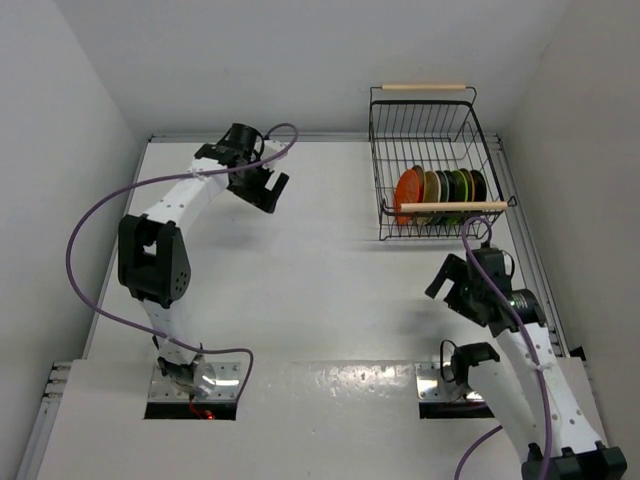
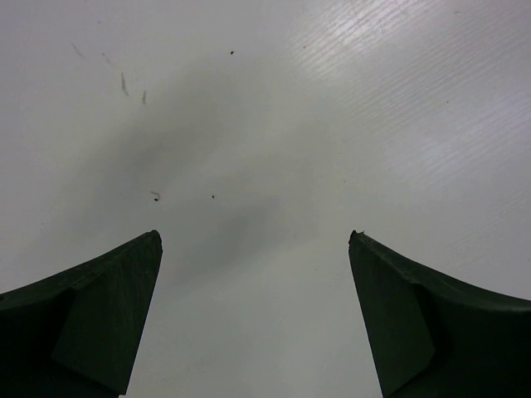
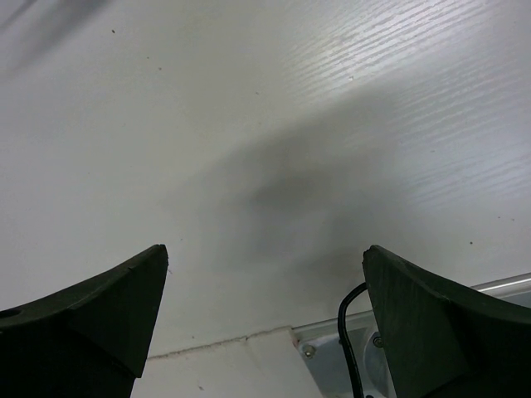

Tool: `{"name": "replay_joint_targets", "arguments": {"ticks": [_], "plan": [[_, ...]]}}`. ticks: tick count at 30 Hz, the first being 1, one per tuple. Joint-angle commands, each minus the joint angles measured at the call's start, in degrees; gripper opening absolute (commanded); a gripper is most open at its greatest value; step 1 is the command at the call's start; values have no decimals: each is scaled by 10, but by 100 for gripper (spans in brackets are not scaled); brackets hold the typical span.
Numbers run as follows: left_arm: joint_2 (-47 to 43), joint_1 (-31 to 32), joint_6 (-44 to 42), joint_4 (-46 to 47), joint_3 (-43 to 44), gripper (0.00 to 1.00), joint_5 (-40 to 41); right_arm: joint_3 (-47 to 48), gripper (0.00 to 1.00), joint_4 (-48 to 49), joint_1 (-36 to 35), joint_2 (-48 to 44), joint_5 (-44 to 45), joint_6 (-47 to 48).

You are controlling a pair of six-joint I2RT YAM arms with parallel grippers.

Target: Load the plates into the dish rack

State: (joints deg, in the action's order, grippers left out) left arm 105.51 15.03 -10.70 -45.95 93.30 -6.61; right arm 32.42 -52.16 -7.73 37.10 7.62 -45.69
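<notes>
The black wire dish rack (image 1: 391, 122) with two wooden rod handles stands at the back right of the table. Several plates stand on edge in it in a row: an orange-red plate (image 1: 409, 190) at the left, then brownish, dark and lime green (image 1: 460, 184) ones. My left gripper (image 1: 270, 190) is open and empty over bare table at the back left, far from the rack; its wrist view (image 2: 255, 240) shows only table. My right gripper (image 1: 450, 290) is open and empty in front of the rack, and its wrist view (image 3: 265, 253) shows bare table.
White walls close in the table on the left, back and right. Metal base plates (image 1: 195, 388) sit at the near edge; the right wrist view shows one with a black cable (image 3: 347, 332). Purple cables (image 1: 90, 215) loop off both arms.
</notes>
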Motion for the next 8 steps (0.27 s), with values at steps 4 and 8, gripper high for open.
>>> {"name": "replay_joint_targets", "arguments": {"ticks": [4,8], "plan": [[-18,5,13,18,-7,100,-12,-9,100,0,-1,-27,-1,-9],[-18,5,13,18,-7,100,-12,-16,100,11,-2,-39,-1,-10]]}}
